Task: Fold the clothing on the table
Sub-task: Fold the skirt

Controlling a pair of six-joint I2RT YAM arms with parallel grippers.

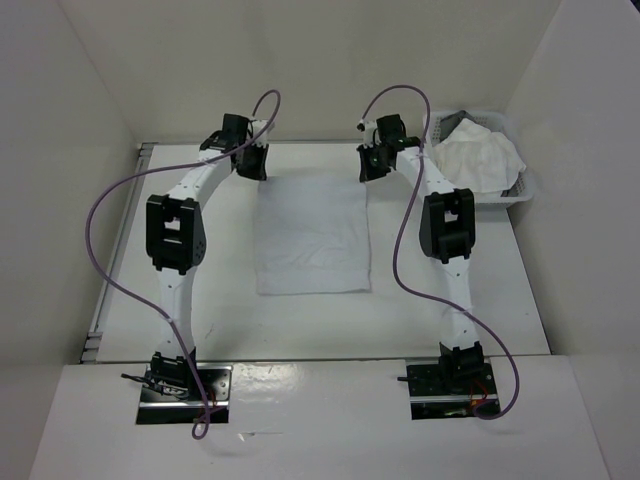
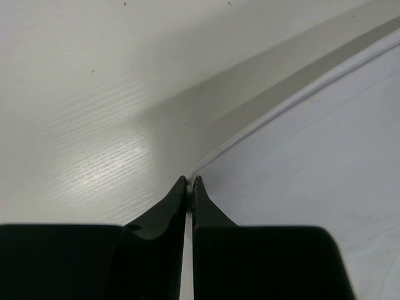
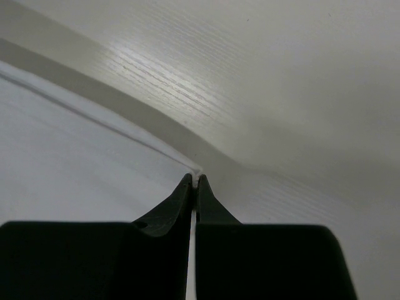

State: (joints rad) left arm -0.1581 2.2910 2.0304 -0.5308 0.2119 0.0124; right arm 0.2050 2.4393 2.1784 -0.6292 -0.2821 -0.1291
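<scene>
White tabletop [image 1: 170,330] all round, the clothing [image 1: 312,235] lying flat at its middle; left hand [image 1: 252,165] pinched shut on its far left corner; right hand [image 1: 372,166] pinched shut on the far right.

Plain white walls, a left panel [image 1: 50,200], a back panel [image 1: 320,60] and a right panel [image 1: 590,200], enclose a matte white table [image 1: 230,325]. A thin metal rail [image 1: 118,250] lines its left edge. A white lattice basket [image 1: 527,190] sits in the far right corner. Soft light leaves a pale sheen on the tabletop's fine grain.
</scene>
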